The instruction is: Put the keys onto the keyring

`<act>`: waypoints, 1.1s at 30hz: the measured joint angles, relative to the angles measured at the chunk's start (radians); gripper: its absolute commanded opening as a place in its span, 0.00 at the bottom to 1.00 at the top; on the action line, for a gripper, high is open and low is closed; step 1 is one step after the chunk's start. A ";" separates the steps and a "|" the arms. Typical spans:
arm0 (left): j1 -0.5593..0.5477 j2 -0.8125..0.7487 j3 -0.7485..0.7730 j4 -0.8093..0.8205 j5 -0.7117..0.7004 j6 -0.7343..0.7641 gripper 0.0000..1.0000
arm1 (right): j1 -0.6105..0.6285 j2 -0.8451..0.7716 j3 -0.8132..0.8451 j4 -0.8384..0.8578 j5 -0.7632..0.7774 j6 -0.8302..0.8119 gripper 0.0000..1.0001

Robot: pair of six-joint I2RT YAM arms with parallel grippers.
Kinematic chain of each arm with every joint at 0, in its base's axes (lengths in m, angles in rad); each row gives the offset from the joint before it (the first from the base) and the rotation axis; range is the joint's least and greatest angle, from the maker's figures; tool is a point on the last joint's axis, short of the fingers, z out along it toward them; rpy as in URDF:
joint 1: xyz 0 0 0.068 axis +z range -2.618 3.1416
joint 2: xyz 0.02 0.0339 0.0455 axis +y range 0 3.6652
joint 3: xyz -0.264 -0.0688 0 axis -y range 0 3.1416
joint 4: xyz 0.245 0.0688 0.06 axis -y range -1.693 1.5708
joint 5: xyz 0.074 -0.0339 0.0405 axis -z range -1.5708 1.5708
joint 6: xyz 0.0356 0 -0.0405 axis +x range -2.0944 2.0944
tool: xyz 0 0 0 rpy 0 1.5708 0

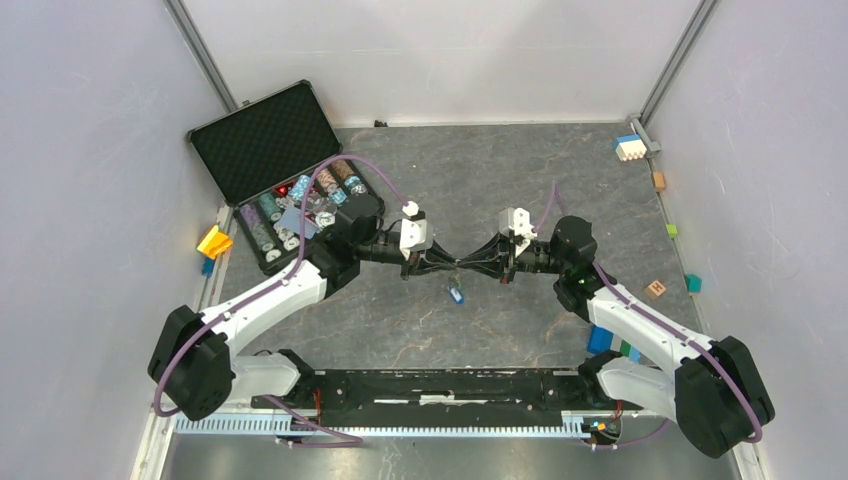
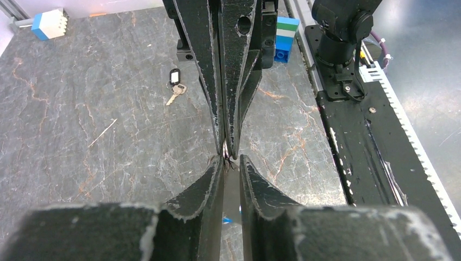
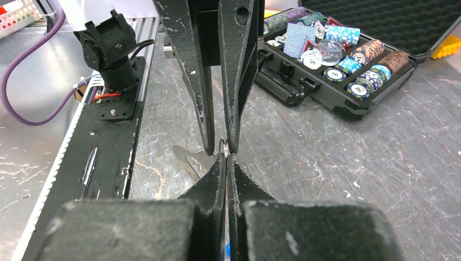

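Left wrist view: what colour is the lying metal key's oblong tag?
Black plastic tag, clearest in left wrist view.

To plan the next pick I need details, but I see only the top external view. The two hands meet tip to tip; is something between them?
Observer: Yes. In the wrist views a small metal ring is held where the tips of the left hand and the right hand meet.
Operator: I find only the blue tag. Is another key lying free?
Observer: Yes. The left wrist view shows a key with a black tag flat on the table, apart from both hands.
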 measured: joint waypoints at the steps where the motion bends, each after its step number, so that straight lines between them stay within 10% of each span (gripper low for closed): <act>1: 0.000 0.001 0.000 0.000 0.000 0.000 0.24 | 0.000 0.000 0.000 0.000 0.000 0.000 0.00; 12: -0.003 0.008 0.000 0.000 -0.010 -0.001 0.02 | 0.000 0.000 -0.001 0.000 0.000 0.000 0.01; 16: -0.004 0.008 0.003 -0.009 -0.016 0.000 0.02 | 0.000 0.000 -0.002 -0.003 0.000 -0.005 0.27; 20: -0.022 0.026 0.096 -0.209 -0.071 0.068 0.02 | 0.000 -0.001 -0.001 -0.029 0.003 -0.054 0.46; 33: -0.191 0.237 0.689 -1.029 -0.447 0.349 0.02 | 0.000 -0.055 -0.001 -0.129 0.022 -0.165 0.45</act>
